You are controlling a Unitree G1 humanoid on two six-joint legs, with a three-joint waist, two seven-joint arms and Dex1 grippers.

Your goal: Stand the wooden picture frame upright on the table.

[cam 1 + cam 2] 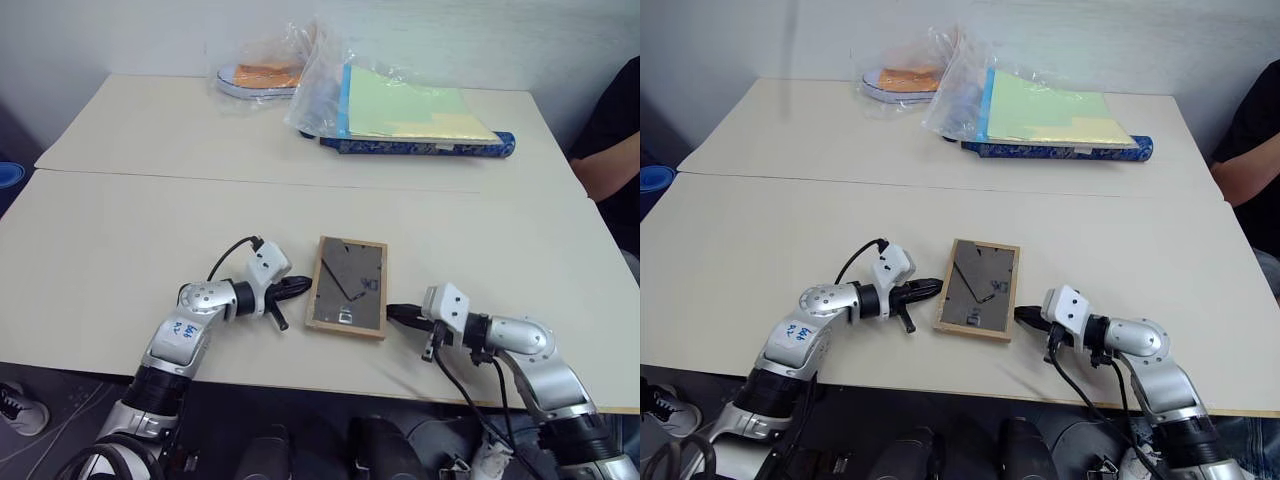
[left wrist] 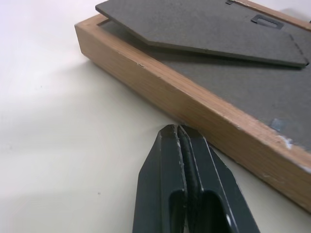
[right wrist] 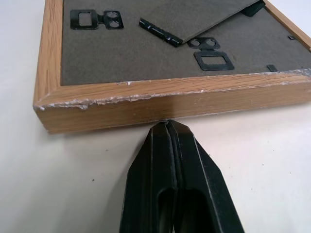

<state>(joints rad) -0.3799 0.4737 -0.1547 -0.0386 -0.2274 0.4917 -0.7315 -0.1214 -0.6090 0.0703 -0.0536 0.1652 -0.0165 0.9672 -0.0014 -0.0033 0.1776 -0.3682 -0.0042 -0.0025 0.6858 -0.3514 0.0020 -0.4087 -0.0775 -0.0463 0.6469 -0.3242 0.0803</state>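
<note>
The wooden picture frame point(image 1: 347, 286) lies flat, face down, near the front edge of the table point(image 1: 130, 230). Its dark grey back faces up, and the fold-out stand point(image 2: 204, 29) is lifted a little off it. My left gripper point(image 1: 306, 285) is shut and empty, with its tips right at the frame's left long side point(image 2: 160, 82). From the other side, my right gripper point(image 1: 391, 313) is also shut with nothing in it. Its tips press against the frame's right side point(image 3: 160, 104) near the front corner.
At the back of the table lie a blue-edged folder with green-yellow papers point(image 1: 420, 125), a clear plastic bag point(image 1: 312, 75) and a wrapped white dish point(image 1: 258, 78). A person's arm point(image 1: 612, 150) is at the right edge. A seam point(image 1: 250, 181) crosses the tabletop.
</note>
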